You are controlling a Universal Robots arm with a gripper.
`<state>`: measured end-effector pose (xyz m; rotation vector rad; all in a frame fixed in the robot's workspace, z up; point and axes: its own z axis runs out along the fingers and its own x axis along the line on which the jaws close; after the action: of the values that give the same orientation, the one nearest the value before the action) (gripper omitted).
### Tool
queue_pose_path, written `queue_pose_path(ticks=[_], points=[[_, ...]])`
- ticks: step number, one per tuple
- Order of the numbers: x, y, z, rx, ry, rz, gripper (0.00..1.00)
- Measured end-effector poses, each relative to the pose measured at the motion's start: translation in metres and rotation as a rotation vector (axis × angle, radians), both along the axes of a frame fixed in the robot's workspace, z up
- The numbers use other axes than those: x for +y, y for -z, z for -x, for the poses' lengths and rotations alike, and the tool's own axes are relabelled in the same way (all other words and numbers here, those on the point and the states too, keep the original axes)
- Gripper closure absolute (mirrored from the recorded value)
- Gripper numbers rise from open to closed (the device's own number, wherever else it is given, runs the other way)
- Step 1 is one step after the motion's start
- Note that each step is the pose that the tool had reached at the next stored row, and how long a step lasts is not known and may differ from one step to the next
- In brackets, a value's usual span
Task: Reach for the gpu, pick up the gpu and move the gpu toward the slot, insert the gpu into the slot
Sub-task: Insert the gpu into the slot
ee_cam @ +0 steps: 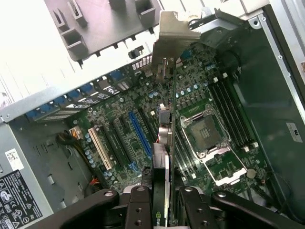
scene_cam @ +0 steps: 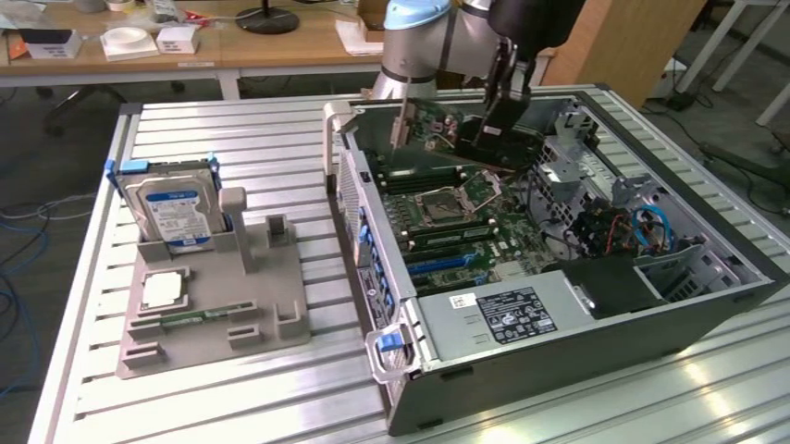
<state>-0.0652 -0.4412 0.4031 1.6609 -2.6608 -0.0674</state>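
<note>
The claw point(ee_cam: 161, 193) was clamped on the gpu point(ee_cam: 162, 157), held aloft over the motherboard. In the exterior view the slot point(scene_cam: 441, 265) lay at six o'clock from it. Pickup looked done and insertion was left. Counted: one gpu, one blue slot, one drive point(scene_cam: 173, 208) on the worktop point(scene_cam: 247, 129).

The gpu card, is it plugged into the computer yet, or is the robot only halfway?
Done: the gpu is picked up and carried over the open computer case. In hand: the gripper is shut on it, holding it in the air above the motherboard. Left: the blue slot is bare, so the card is not inserted yet.
</note>
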Motion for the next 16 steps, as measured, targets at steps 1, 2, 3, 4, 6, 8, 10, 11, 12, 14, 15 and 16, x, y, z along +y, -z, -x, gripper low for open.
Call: queue_pose_path(ticks=[1,2,3,4,6,8,10,11,12,14,15,16], points=[[0.0000,0.0003,-0.0003,0.0000,-0.012,0.0000,0.73],[0.0000,0.0007,-0.0004,0.0000,-0.027,0.0001,0.73],[0.0001,0.0011,-0.0004,0.0000,-0.044,0.0002,0.73],[0.0001,0.0016,-0.0005,0.0000,-0.063,0.0002,0.73],[0.0000,0.0027,-0.0005,0.0000,-0.096,0.0002,0.73],[0.0000,0.0035,-0.0006,-0.0018,-0.123,0.0002,0.73],[0.0000,0.0040,-0.0007,-0.0121,-0.140,0.0010,0.73],[0.0000,0.0042,-0.0007,-0.0193,-0.149,0.0013,0.73],[0.0000,0.0044,-0.0007,-0.0268,-0.157,0.0018,0.73],[0.0000,0.0049,-0.0007,-0.0399,-0.174,0.0024,0.73],[0.0000,0.0052,-0.0008,-0.0427,-0.186,0.0025,0.73],[0.0000,0.0054,-0.0008,-0.0430,-0.201,0.0023,0.73]])
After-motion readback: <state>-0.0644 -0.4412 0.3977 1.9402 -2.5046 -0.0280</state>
